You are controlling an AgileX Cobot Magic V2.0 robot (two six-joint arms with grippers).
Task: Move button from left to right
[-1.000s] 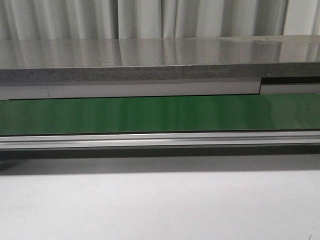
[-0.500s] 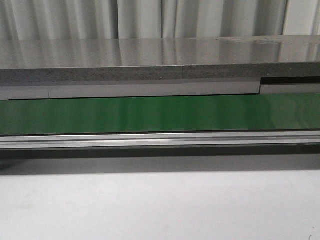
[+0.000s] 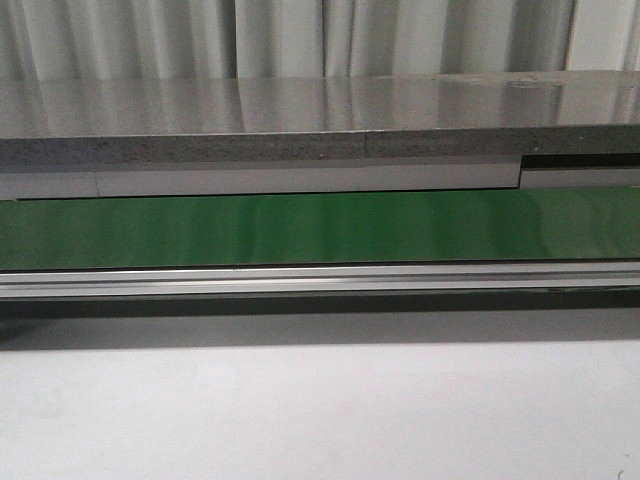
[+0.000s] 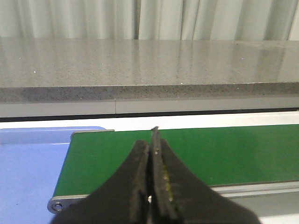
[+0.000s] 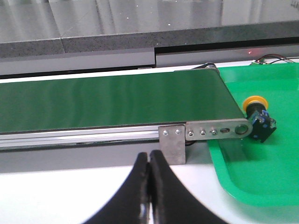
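Note:
The button (image 5: 259,118), a yellow-orange cap on a black body, lies tilted in a green tray (image 5: 261,177) at the right end of the conveyor, seen only in the right wrist view. My right gripper (image 5: 149,155) is shut and empty over the white table, short of the belt and well left of the button. Shut with nothing between its fingers, my left gripper (image 4: 153,135) hangs over the left end of the green belt (image 4: 187,154). Neither gripper shows in the front view.
The green conveyor belt (image 3: 320,228) runs across with an aluminium rail (image 3: 320,279) along its near side. A grey stone counter (image 3: 320,120) stands behind it. A blue tray (image 4: 28,172) sits at the belt's left end. A metal bracket (image 5: 173,142) juts out at the right end.

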